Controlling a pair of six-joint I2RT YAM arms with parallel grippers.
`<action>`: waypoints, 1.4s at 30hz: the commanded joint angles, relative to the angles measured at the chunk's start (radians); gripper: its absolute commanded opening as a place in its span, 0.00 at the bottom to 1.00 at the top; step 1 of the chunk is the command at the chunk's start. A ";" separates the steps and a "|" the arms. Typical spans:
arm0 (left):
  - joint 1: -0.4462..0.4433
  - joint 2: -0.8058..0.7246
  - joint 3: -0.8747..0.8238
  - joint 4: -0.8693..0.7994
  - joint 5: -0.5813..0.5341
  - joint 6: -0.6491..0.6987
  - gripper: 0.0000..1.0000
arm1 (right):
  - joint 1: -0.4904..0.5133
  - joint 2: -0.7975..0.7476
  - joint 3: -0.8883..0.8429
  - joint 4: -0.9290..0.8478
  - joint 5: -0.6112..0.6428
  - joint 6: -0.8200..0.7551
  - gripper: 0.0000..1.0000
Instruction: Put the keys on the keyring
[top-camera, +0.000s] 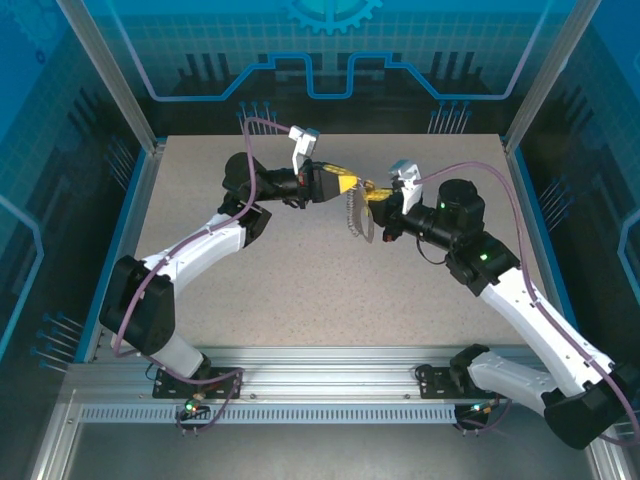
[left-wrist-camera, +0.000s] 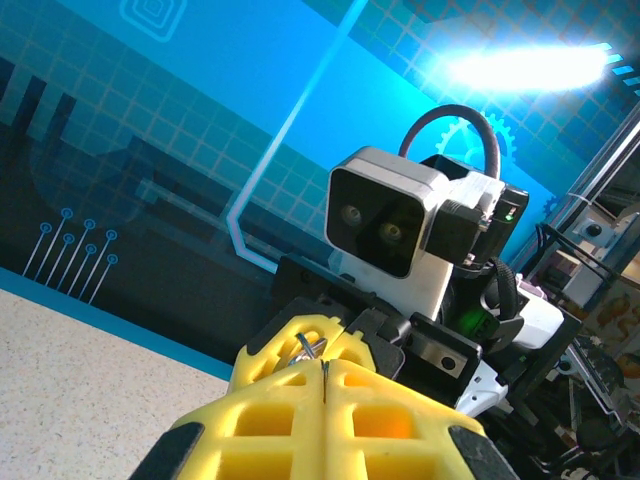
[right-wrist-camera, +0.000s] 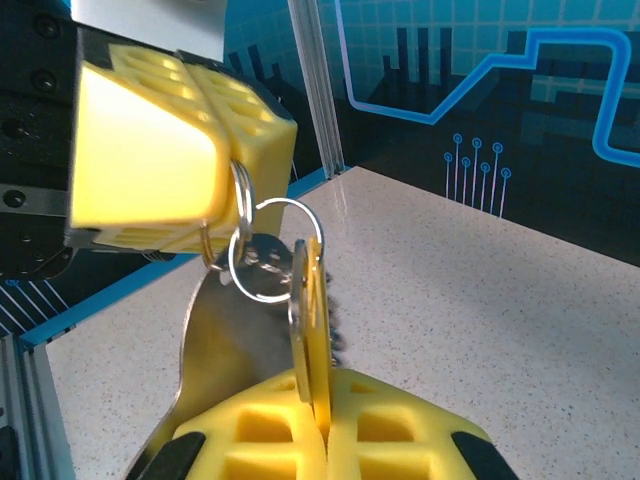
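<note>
Above the middle of the table (top-camera: 300, 300), toward its far edge, I see both hands meeting tip to tip in the air.

1. Left hand (top-camera: 346, 185): the yellow fingers are fully closed. In the right wrist view, the left hand (right-wrist-camera: 228, 170) pinches a silvery link of the keyring (right-wrist-camera: 262, 262) at its fingertips. In the left wrist view, a small piece of metal protrudes from the seam between the closed fingers (left-wrist-camera: 270, 400).

2. Right hand (top-camera: 375, 197): the fingers are fully closed. In the right wrist view, the right hand (right-wrist-camera: 322, 395) clamps the key (right-wrist-camera: 308, 300) by its gold head. The key stands edge-on and upright between the fingertips.

3. Keyring: it hangs in the air between the two hands, clear of the table. Its round ring lies against the upper part of the key. I cannot tell whether the ring passes through the key. A flat silvery metal piece (right-wrist-camera: 215, 350) hangs down from the links, just beside the right hand. In the top view, the keyring (top-camera: 356, 215) dangles below the point where the hands meet.

4. The camera (left-wrist-camera: 385, 220) of the right arm faces the left hand at close range.
</note>
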 joint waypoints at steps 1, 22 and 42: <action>-0.006 -0.002 0.026 0.042 0.004 0.015 0.00 | 0.002 -0.014 0.046 -0.054 0.020 -0.037 0.00; -0.006 -0.001 0.017 0.040 -0.003 0.021 0.00 | 0.061 0.066 0.132 -0.123 0.001 -0.087 0.00; -0.004 -0.016 0.000 0.006 -0.006 0.055 0.00 | 0.020 0.023 0.127 -0.157 0.057 -0.090 0.00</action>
